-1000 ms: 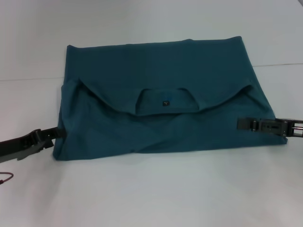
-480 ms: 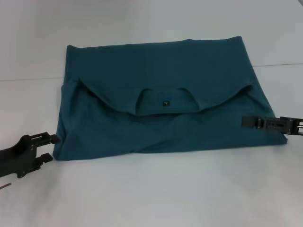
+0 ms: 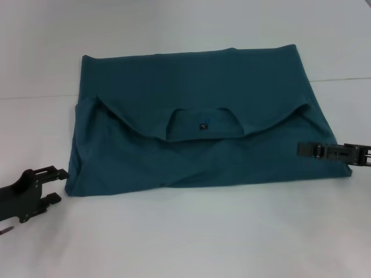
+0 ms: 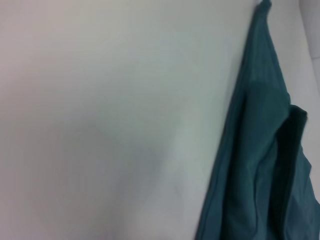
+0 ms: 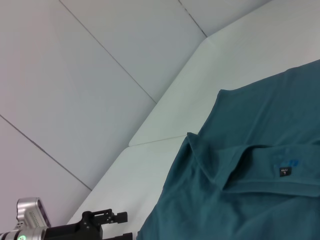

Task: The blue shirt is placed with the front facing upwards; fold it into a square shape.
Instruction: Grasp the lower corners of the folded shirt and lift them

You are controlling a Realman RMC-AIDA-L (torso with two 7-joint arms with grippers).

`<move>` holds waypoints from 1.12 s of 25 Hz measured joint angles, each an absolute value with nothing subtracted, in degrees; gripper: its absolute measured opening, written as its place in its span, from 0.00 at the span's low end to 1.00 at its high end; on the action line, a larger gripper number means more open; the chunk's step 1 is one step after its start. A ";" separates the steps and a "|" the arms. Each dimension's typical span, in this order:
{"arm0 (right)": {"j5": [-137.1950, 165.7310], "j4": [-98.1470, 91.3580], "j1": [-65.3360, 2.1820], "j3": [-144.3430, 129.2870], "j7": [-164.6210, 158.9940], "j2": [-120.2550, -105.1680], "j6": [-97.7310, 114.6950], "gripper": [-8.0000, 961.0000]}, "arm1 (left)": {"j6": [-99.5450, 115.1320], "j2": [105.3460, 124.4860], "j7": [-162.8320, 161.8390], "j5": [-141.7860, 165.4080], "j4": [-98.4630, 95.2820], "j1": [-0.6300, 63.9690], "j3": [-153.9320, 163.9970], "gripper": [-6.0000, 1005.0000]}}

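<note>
The left end effector [image 3: 53, 185] is hovering with fingers spread just off the near-left corner of the blue shirt [image 3: 191, 124], not touching it. The right end effector [image 3: 302, 149] is hovering well above the shirt's right edge; whether its fingers are gripping, I cannot tell. The shirt is lying folded on the white desk [image 3: 185, 237], bare surface showing all around.

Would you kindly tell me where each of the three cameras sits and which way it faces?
Head view: from the robot's head, looking forward and down at the blue shirt on the white table; shows the left gripper, open beside the shirt, and the right gripper at its other edge.
Left wrist view: on the left wrist, facing the table and the shirt's edge; no fingers show.
Right wrist view: on the right wrist, looking across the shirt's collar to the left gripper.
All share the shirt.
</note>
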State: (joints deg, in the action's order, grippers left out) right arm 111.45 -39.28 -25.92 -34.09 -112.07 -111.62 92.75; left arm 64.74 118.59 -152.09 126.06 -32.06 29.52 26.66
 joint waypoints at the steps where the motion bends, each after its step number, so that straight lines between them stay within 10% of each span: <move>1: 111.45 -39.28 -25.92 -34.09 -112.06 -111.62 92.74 0.84 | 64.50 118.58 -152.13 126.08 -31.83 29.54 26.66 0.63; 28: 111.45 -38.49 -25.75 -34.01 -112.06 -111.71 92.08 0.83 | 62.89 118.62 -150.67 125.77 -28.12 33.51 27.07 0.63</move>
